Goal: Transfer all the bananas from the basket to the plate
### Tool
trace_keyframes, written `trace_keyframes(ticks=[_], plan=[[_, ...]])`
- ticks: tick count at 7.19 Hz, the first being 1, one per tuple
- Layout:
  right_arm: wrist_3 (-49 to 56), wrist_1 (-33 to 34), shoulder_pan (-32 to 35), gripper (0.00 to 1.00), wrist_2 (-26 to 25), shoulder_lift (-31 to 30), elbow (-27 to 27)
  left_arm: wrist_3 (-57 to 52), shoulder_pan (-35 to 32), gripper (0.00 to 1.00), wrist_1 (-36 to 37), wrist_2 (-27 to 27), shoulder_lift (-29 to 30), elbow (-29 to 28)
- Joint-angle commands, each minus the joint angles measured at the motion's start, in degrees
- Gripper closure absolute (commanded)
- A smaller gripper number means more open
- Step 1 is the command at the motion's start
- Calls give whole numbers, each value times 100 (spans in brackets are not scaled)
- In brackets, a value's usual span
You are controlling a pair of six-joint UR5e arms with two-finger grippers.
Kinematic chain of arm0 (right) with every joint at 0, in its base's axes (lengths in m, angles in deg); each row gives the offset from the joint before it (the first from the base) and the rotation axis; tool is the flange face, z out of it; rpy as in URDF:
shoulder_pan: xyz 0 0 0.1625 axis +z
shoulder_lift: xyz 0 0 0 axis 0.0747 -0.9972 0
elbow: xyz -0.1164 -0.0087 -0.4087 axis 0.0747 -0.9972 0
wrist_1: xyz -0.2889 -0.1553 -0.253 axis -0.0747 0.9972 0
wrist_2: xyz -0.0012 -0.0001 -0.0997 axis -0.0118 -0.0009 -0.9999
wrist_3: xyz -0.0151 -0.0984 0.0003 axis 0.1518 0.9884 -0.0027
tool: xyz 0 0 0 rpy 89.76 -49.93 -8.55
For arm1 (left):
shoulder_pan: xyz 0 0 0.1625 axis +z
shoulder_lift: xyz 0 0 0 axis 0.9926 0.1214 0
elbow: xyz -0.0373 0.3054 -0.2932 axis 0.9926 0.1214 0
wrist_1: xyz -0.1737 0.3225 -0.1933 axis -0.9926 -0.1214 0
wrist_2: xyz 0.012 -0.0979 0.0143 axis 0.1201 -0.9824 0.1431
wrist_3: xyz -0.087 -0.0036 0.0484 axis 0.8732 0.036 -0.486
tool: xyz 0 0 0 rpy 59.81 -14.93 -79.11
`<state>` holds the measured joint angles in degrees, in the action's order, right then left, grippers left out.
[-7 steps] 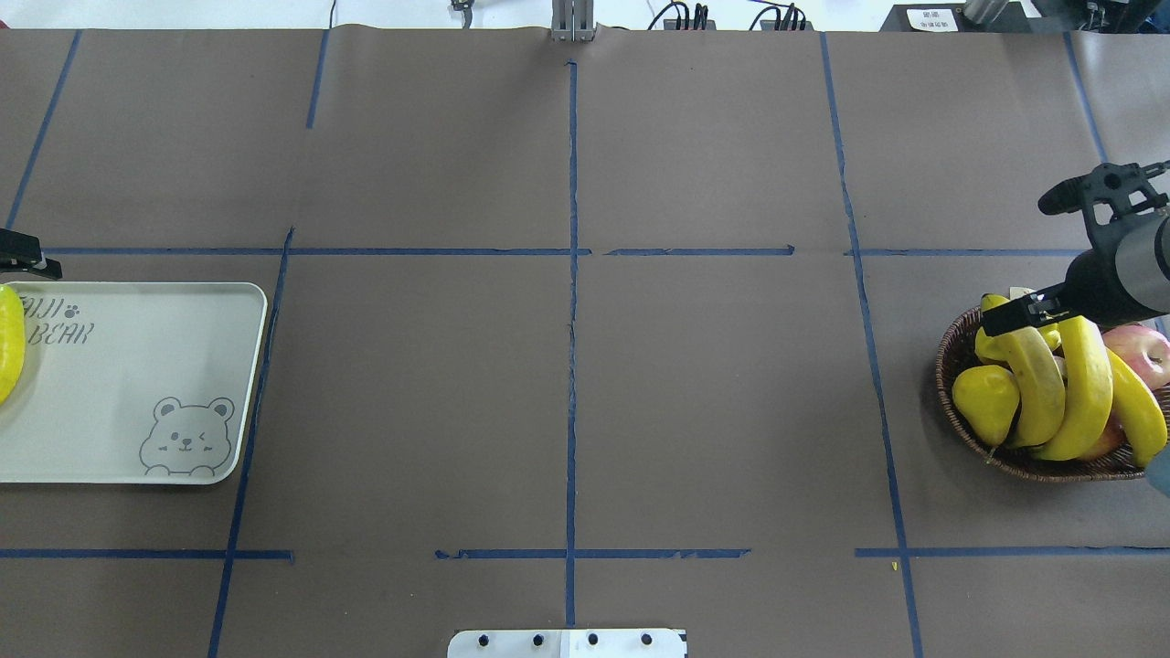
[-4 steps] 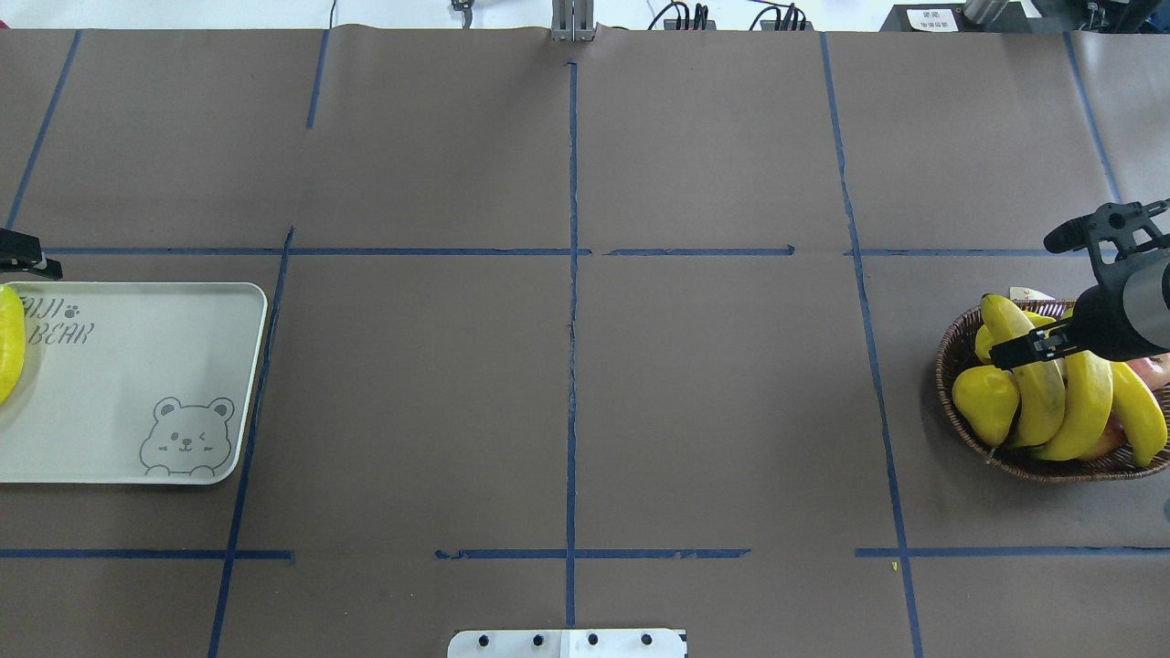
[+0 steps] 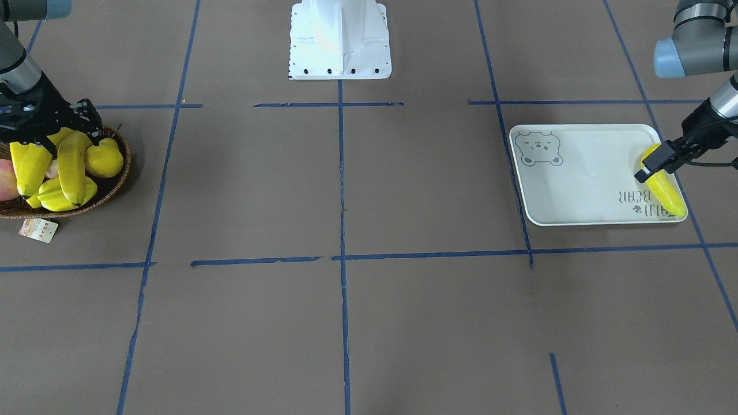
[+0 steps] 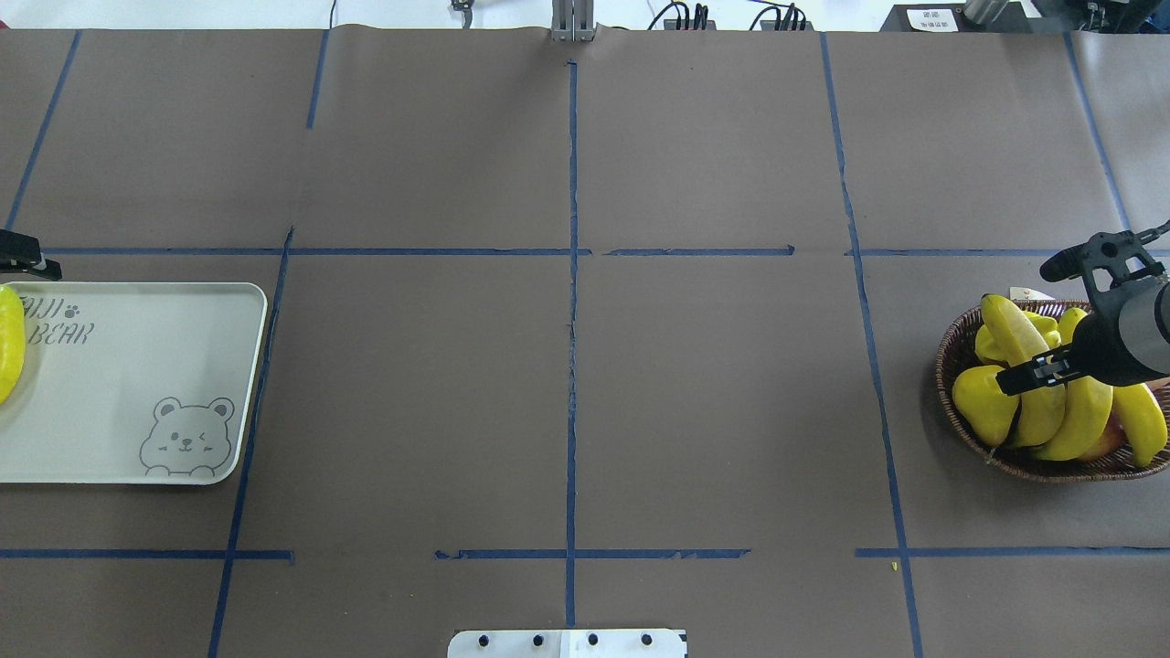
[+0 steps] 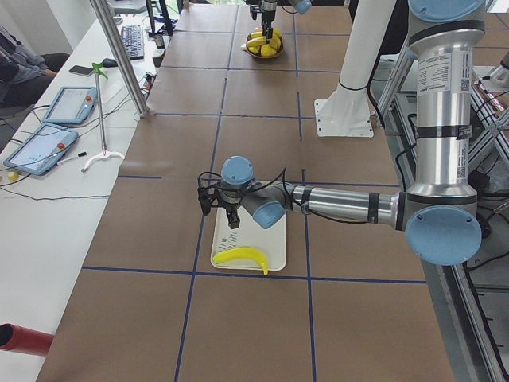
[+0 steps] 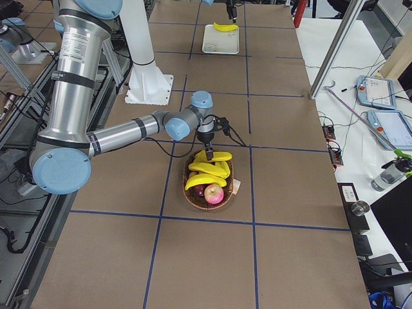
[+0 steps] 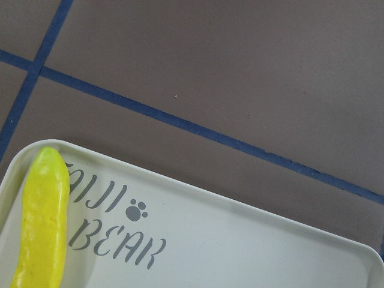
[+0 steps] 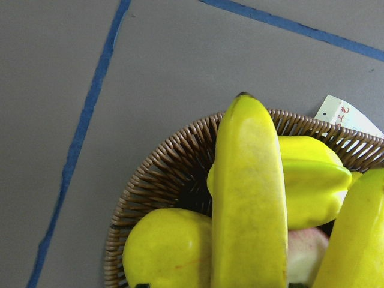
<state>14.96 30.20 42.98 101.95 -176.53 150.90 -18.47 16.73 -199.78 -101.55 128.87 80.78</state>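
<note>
nearer arm: the right gripper (image 4: 1015,380) hangs over the basket (image 4: 952,358) at the desk's right end; the left one is at the far end by the plate, well apart from the basket.

target: the banana (image 4: 1028,361) on the basket's left side, lying on top of the pile, one tip at the far rim, body running toward the robot.

long axis: roughly fore-and-aft in the overhead view, with a slight curve. In the right wrist view it runs straight up the middle of the picture, so the wrist is lined up along it.

jaws to banana: the right jaws sit directly above its mid-length, crossing it. They look spread to either side of it, not clamped; contact I cannot tell.

next move, as I judge: a short drop and a close across the width should take it.

neighbours: a pear (image 4: 983,400) touches it on the left, two more bananas (image 4: 1088,407) lie just beside on the right, and a starfruit (image 8: 315,180) lies under its far half. The finger (image 4: 1037,369) has little room on the pear side.

left gripper (image 3: 663,161): low over the plate (image 3: 576,178), above the far half of the one banana already there (image 3: 666,187), which lies along the plate's outer edge. Jaws look apart and off the fruit.

count: one on the plate, three in the basket.
</note>
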Motion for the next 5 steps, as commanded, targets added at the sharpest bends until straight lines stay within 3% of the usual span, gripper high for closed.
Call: trace_keyframes(ticks=[1,4,5], plan=[[3,13,-86,22,-9,17,-117,0,12,0,4,0,0,-38],[3,30,-95,31,-9,17,-170,0,30,0,-5,9,0,-82],[12,31,-86,45,-9,26,-170,-9,30,0,4,9,0,-82]])
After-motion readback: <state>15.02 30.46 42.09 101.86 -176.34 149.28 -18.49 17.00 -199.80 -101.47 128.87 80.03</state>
